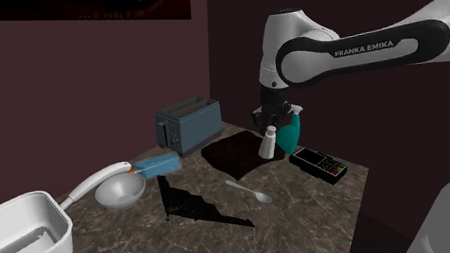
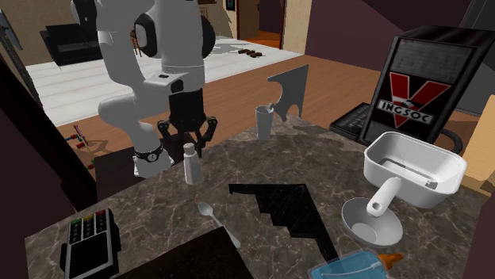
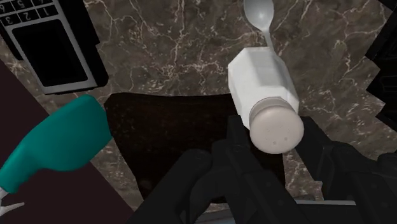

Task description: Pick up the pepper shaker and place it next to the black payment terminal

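Observation:
The pepper shaker (image 1: pixel 268 143) is a white bottle with a pale perforated cap. It hangs tilted under my gripper (image 1: pixel 273 126) over the dark marble counter (image 1: pixel 202 239). In the wrist view my gripper (image 3: pixel 275 132) is shut on the shaker (image 3: pixel 262 79), its black fingers (image 3: pixel 236 130) clasping the neck just under the cap. The black payment terminal (image 1: pixel 320 164) lies flat near the counter's edge, a short way from the shaker. In the second exterior view the shaker (image 2: pixel 189 163) hangs below the gripper (image 2: pixel 189 145), with the terminal (image 2: pixel 87 234) at lower left. Whether the shaker's base touches the counter I cannot tell.
A teal bottle (image 1: pixel 290 131) stands right behind the shaker. A spoon (image 1: pixel 250 190) lies mid-counter. A blue toaster (image 1: pixel 189 124) sits at the back, with a flat blue box (image 1: pixel 159 164), a white bowl and a white basin (image 1: pixel 8 240) with handle further along. A grey cup (image 2: pixel 264 121) stands at the counter's edge.

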Controlling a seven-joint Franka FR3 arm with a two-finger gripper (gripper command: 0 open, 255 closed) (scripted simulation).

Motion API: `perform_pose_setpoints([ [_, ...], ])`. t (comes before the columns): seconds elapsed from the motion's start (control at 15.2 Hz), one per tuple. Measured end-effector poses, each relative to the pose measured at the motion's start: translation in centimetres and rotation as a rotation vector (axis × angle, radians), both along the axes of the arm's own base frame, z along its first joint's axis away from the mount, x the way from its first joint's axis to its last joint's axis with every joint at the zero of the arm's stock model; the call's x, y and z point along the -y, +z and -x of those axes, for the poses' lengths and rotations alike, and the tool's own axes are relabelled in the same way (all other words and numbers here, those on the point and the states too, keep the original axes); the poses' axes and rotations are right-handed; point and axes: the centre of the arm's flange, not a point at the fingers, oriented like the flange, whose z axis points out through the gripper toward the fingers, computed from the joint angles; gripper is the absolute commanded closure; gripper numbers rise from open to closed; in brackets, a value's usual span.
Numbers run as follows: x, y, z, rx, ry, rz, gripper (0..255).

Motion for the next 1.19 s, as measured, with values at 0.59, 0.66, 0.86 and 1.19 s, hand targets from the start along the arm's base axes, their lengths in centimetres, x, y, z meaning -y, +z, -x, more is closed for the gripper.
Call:
perform_pose_setpoints([
  [0.59, 11.5, -0.3, 3.0, 0.000, 0.000, -0.001, 255],
  [0.66, 12.0, -0.7, 3.2, 0.000, 0.000, -0.001, 255],
  [0.86, 12.6, -2.1, 3.4, -0.001, 0.001, -0.001, 255],
  [1.19, 12.7, -4.7, 3.4, -0.001, 0.001, -0.001, 255],
])
